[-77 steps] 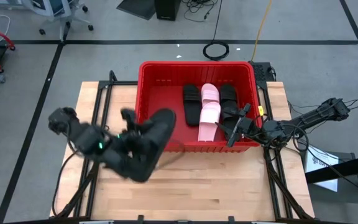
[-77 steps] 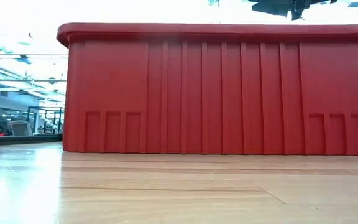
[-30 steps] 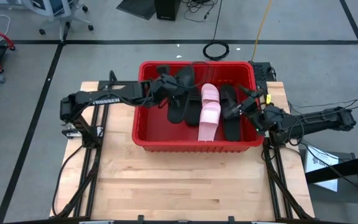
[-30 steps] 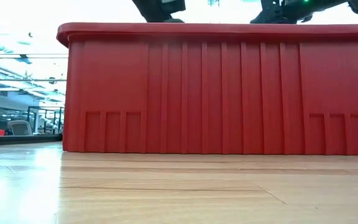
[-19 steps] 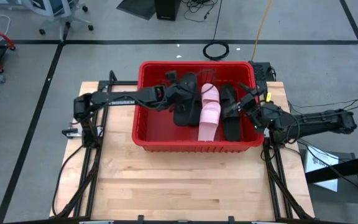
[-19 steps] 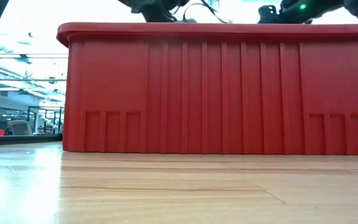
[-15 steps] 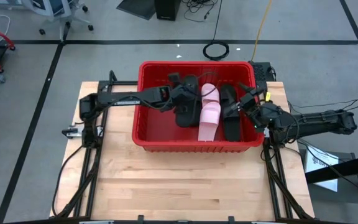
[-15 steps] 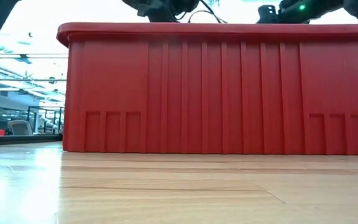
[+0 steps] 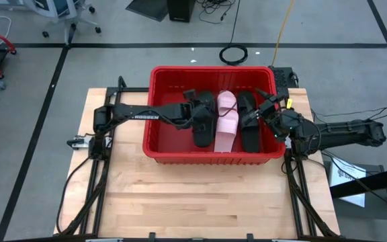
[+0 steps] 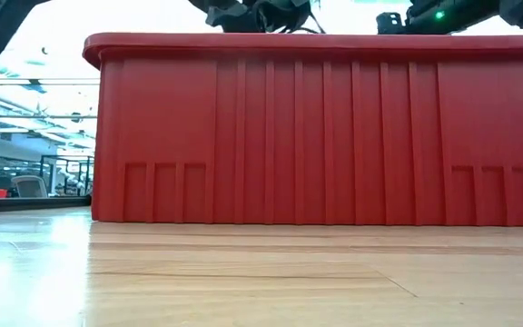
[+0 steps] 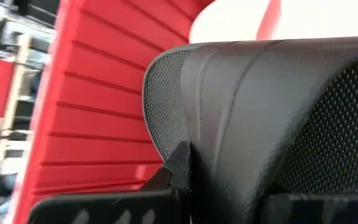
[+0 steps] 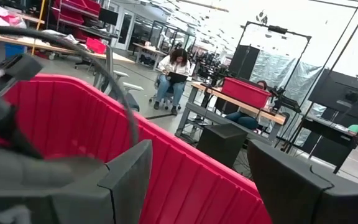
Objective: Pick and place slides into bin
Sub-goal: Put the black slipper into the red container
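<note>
The red bin point(image 9: 180, 156) stands on the table's far half and fills the low view point(image 10: 316, 127). In it lie two pale pink slides point(image 9: 226, 122) in the middle and black slides point(image 9: 248, 124) to their right. My left gripper point(image 9: 199, 109) reaches into the bin from the left and is shut on another black slide point(image 9: 203, 129), just left of the pink ones. My right gripper point(image 9: 266, 111) is open and empty over the bin's right side, above the black slides. My left gripper holds the black slide by its far end, where the wide strap point(image 11: 229, 124) fills the space between the two fingers point(image 11: 104, 208). The fingers come from the table's left, across the slide. The slide stretches toward the near wall, low in the bin beside the pink slides.
Bare wooden table point(image 9: 200, 202) lies in front of the bin. Both arms' wrists show above the bin's rim in the low view point(image 10: 261, 14). A seated person point(image 12: 174, 73) is far off in the room behind.
My left gripper has carried the black slide from the bin's far left part toward the table's right and near edge and down. The slide now lies lengthwise beside the pink slides.
</note>
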Tool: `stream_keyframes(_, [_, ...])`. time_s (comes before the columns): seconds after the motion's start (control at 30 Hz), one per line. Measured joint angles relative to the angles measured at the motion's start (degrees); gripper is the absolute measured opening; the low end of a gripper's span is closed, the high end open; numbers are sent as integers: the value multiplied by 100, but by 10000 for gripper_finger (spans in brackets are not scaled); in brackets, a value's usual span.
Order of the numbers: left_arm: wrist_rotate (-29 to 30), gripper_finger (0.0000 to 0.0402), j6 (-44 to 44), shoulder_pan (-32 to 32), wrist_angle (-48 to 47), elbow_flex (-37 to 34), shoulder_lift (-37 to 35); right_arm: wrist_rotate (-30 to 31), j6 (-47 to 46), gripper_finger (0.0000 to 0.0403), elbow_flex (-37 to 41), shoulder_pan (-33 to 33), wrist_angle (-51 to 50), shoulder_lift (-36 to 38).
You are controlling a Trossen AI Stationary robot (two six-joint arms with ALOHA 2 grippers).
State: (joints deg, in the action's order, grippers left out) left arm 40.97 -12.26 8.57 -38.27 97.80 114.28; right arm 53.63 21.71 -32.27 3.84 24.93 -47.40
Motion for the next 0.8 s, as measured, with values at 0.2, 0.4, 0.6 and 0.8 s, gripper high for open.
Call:
stream_keyframes(0.2, [-140, 30, 216, -282, 43, 0, 177, -24, 0, 254, 0, -5, -46, 0])
stream_keyframes(0.4, [-177, 30, 366, -338, 104, 0, 520, -300, -172, 254, 0, -7, -181, -2])
stream_keyframes(0.6, [-194, 30, 415, -263, 156, -7, 765, -299, -259, 254, 0, -7, -210, -2])
stream_keyframes(0.8, [-282, 31, 534, -233, 171, -4, 850, -300, -258, 254, 0, -7, -212, -2])
